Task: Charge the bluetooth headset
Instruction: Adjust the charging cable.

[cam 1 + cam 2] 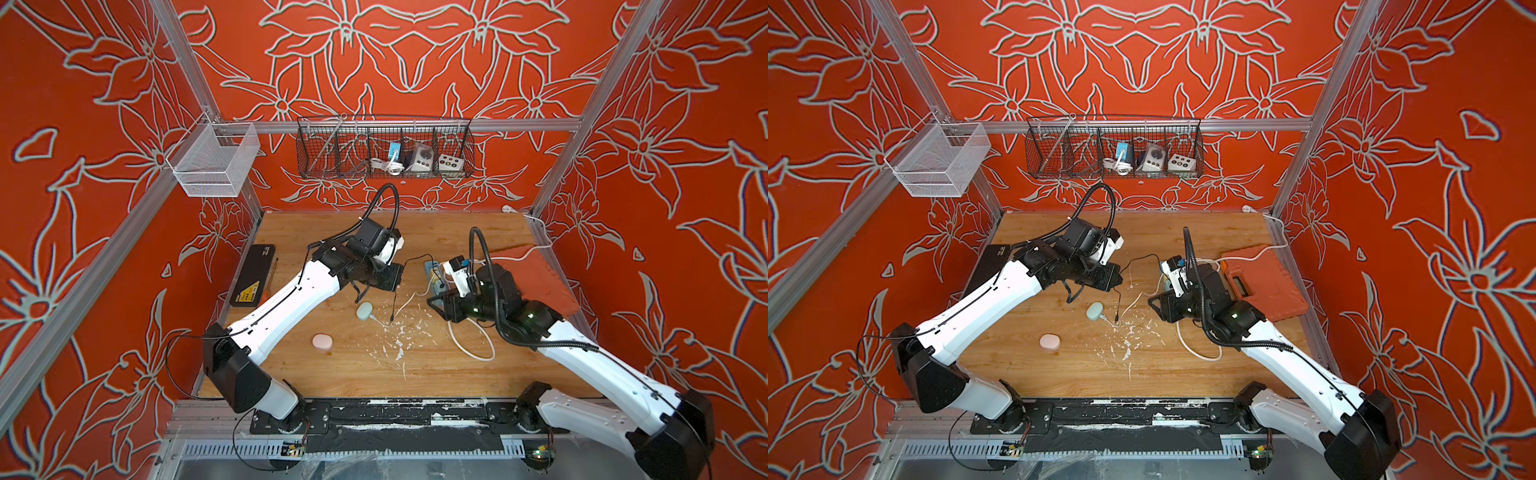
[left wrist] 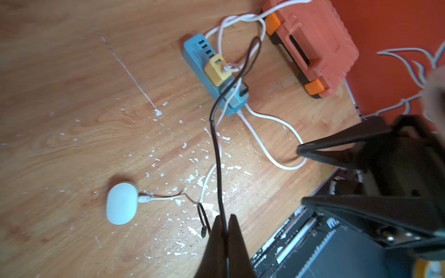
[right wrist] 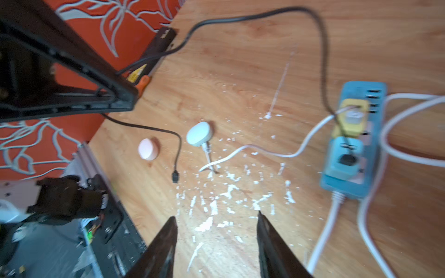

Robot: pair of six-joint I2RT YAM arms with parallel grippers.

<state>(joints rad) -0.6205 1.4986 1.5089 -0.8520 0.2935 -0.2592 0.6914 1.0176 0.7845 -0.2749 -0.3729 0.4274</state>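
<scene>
the left tool (image 2: 224, 217) is pinched tight on a thin black cable (image 2: 218, 154), the rubbery cord squeezed between its two dark tapered fingers. the cable's short free end loops just beside the tips and hangs down with its small black plug (image 2: 203, 232) close to the wooden table (image 2: 72, 96); whether it touches the wood i cannot tell

a little out from that tool, to one side of the plug, lies the pale earbud case (image 2: 122, 203). it is a smooth, glossy, rounded pebble, whitish with a faint green tint in both top views, lid closed and flat on the table, with a white cable (image 2: 163, 197) plugged into its end. the pink earbud case (image 3: 148, 149), the same soft oval shape, sits further out on that side, apart from the pale one, with nothing plugged into it

the right tool (image 3: 216, 216) hangs with its fingers spread well apart and nothing between them, above a patch of flaky white paint specks (image 3: 231, 190) on the grained, varnished wood

beyond the left tool the black cable runs away to the blue power strip (image 2: 192, 55), a long boxy plastic bar with a row of slots, carrying a chunky yellow adapter (image 2: 218, 72), with thick white cords looping round it. farthest out lies an orange ribbed box (image 2: 317, 36) of hard plastic with brighter orange latches
</scene>
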